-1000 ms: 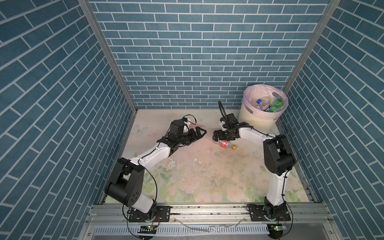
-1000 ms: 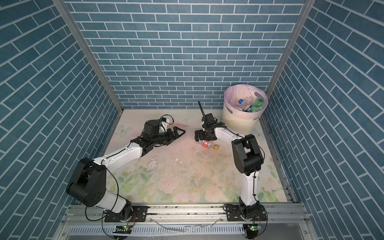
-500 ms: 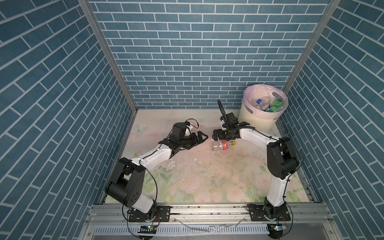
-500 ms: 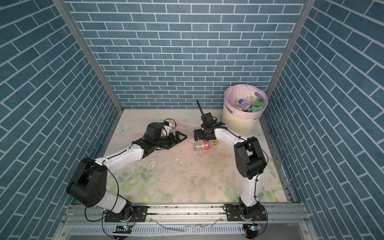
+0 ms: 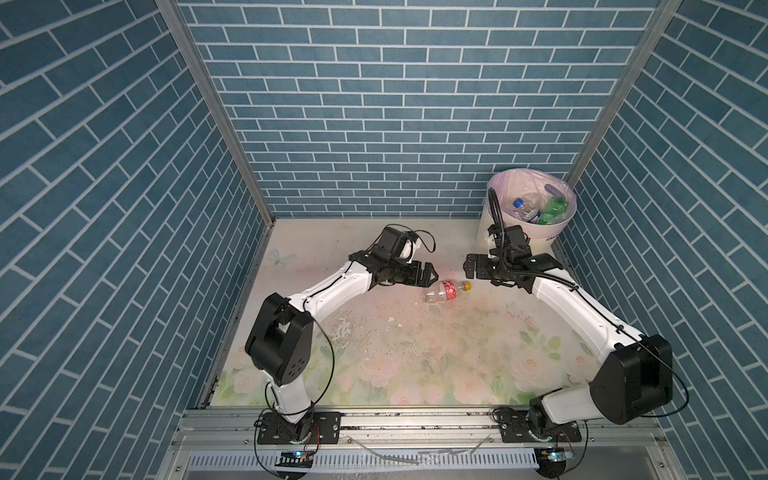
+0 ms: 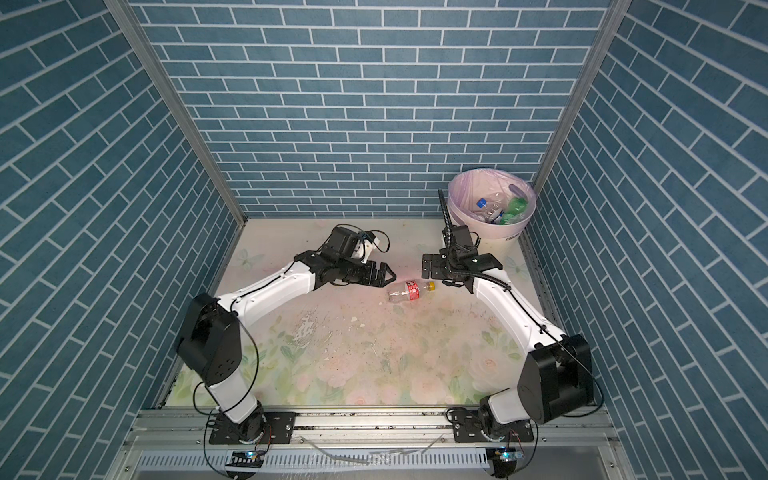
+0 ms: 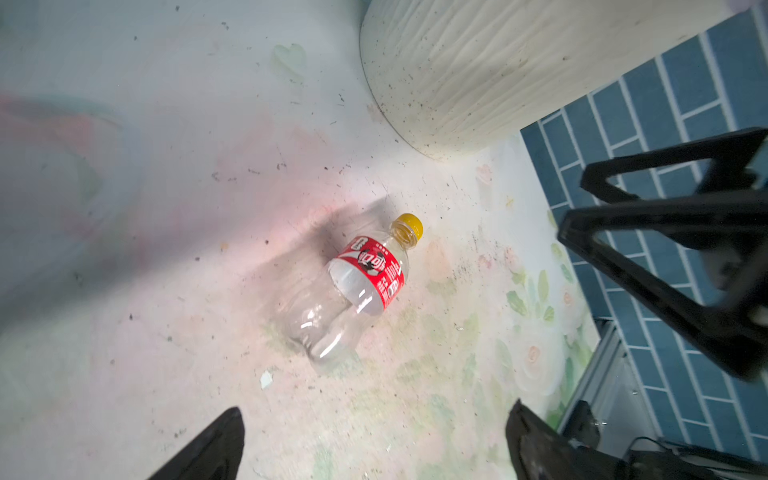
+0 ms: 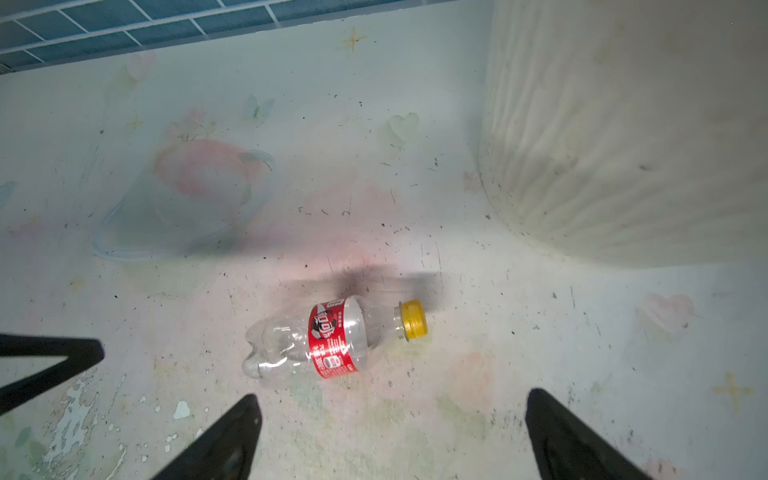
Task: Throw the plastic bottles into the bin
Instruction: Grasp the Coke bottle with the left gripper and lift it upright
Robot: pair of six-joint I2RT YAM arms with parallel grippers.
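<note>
Item: one clear plastic bottle (image 5: 446,290), red label, yellow cap, lying on its side on the floral surface (image 5: 415,353), between left tool (image 5: 432,275) and right tool (image 5: 468,267), touched by neither. Both tools: jaws spread wide, empty. Lined bin (image 5: 544,237): back right corner, several other bottles (image 5: 540,208) inside.

walls (image 5: 395,104): blue brick, 3 sides | floor (image 5: 415,353): floral, scuffed, poss. peeling
</note>
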